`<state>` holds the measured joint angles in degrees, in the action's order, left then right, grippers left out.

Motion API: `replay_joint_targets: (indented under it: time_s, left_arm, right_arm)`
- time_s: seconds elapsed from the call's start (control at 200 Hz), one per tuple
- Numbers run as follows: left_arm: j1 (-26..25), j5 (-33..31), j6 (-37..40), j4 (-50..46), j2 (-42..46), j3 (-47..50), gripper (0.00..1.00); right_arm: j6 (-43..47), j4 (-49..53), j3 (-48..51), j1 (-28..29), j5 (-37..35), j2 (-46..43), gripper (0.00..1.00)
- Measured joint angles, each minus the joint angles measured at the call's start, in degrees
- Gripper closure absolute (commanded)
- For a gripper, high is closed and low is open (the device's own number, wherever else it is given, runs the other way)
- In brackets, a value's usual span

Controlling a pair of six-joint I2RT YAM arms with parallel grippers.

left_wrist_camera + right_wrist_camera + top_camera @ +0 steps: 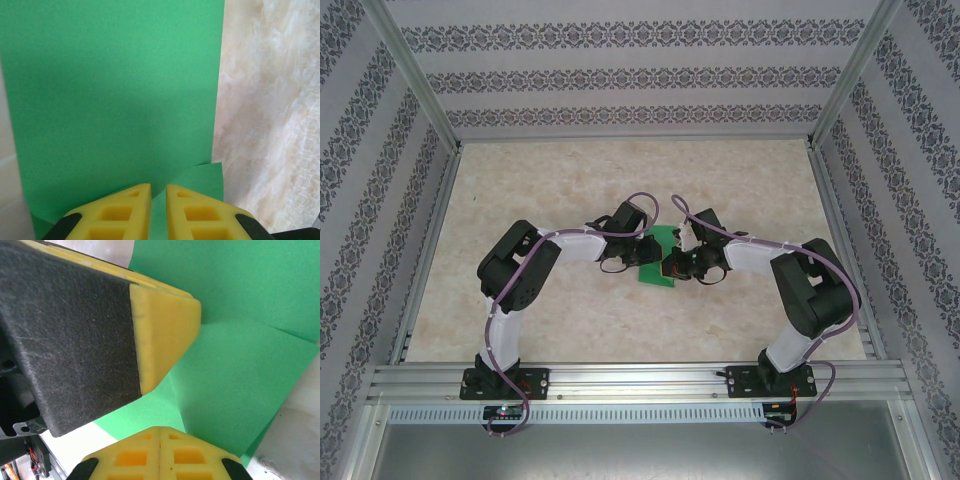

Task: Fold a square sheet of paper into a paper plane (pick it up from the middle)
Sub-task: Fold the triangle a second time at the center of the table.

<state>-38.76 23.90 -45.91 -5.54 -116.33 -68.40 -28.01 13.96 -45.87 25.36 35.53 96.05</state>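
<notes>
Top view: a beige marbled table (570,180) inside patterned walls (620,70). The square sheet of paper (657,240), part-folded, lies mid-table with its long axis running far to near, hemmed between the left gripper (638,254) and the right gripper (672,266).

Left wrist view: the sheet stretches away from narrowly parted fingers (132,210); I cannot tell whether they grip it.

Right wrist view: the right gripper is clenched on the creased sheet, and a left finger (165,325) overhangs it.

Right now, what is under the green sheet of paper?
At the near edge of the green sheet of paper, a second green flap sticks out, apparently from beneath, so the sheet looks folded over. The marbled tabletop shows beside it; the part directly underneath is covered.
</notes>
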Motion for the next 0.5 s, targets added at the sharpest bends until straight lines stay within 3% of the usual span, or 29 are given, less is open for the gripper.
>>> replay_joint_targets:
  time_s: [0.5]
  left_arm:
    - [0.0,0.0,0.26,0.0,0.0,0.0,0.82]
  right_arm:
    - [0.24,-0.13,1.9,-0.39,0.35,2.36,0.95]
